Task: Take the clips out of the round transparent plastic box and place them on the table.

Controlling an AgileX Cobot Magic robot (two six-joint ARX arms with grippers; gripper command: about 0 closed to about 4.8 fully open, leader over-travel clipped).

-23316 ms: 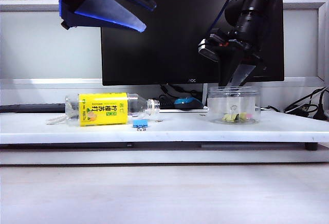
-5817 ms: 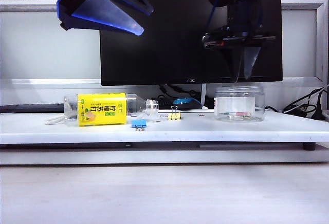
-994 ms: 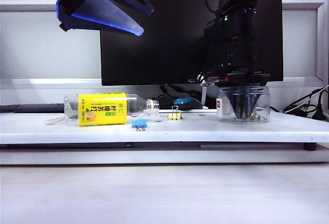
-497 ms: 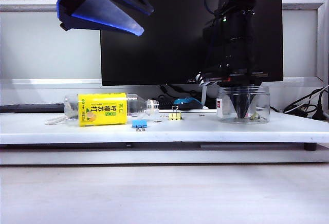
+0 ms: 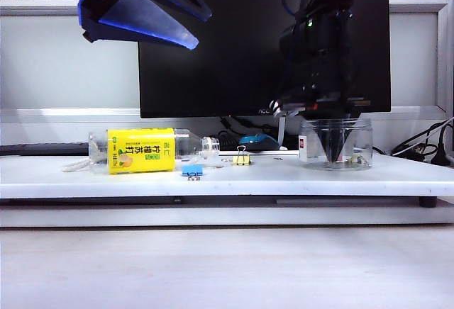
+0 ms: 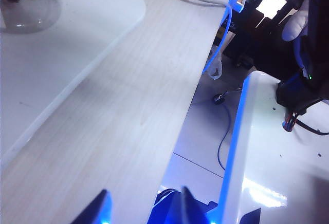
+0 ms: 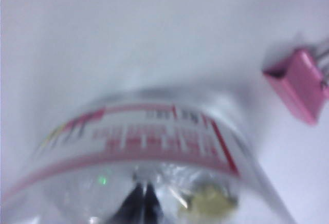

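The right gripper (image 5: 338, 154) is reaching down inside the round transparent plastic box (image 5: 358, 142) on the table (image 5: 284, 178), fingers pressed together beside a yellow clip (image 7: 208, 202); whether it is pinching one, I cannot tell. Clips look light, stiff, slippery; the wire handles seem best for gripping. The left gripper (image 5: 152, 11) is hanging spread, high above.

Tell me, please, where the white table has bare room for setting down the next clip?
The white tabletop is bare along its front edge, and between the pale-yellow binder clip and the round clear plastic box, where the shut right gripper reaches inside. It is crowded near the yellow-labelled bottle and blue clip. The open left gripper hangs high above.
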